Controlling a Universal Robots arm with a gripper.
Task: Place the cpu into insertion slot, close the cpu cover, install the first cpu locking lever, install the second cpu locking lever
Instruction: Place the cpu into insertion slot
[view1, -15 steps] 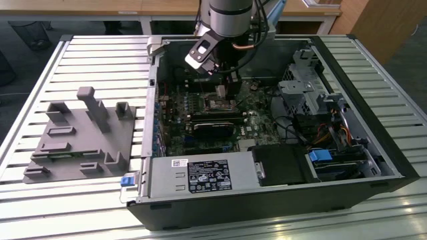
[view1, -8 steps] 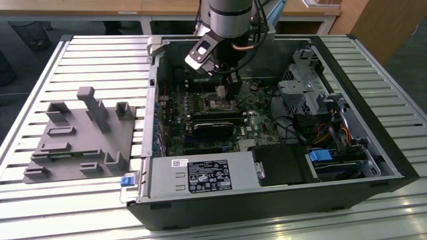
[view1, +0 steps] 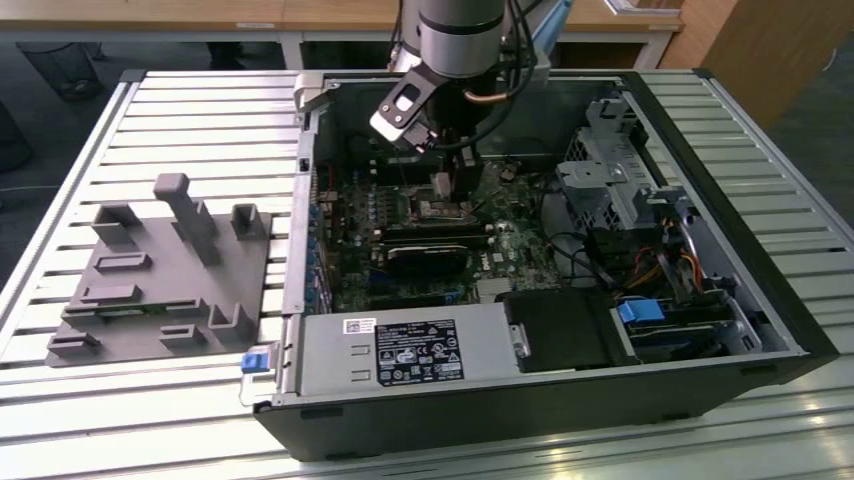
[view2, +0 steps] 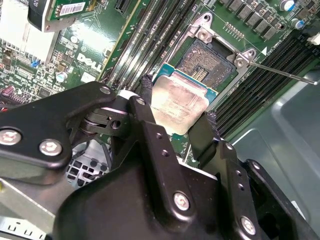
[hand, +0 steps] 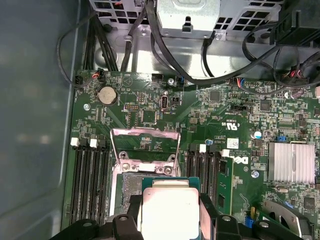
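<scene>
Step 1, placing. Black pincer (view2: 178, 106) grips the flat square silver-beige cpu (view2: 181, 100) by 2 edges, partly over the square black insertion slot (view2: 207, 62). The silvery cpu cover (hand: 145, 131) stands open behind the slot. Seating likely calls for square alignment.

The pale silver square cpu (hand: 170, 210) hides part of the black square insertion slot (hand: 129, 186); the exterior view crops the grey arm (view1: 461, 30) at twelve o'clock.
</scene>
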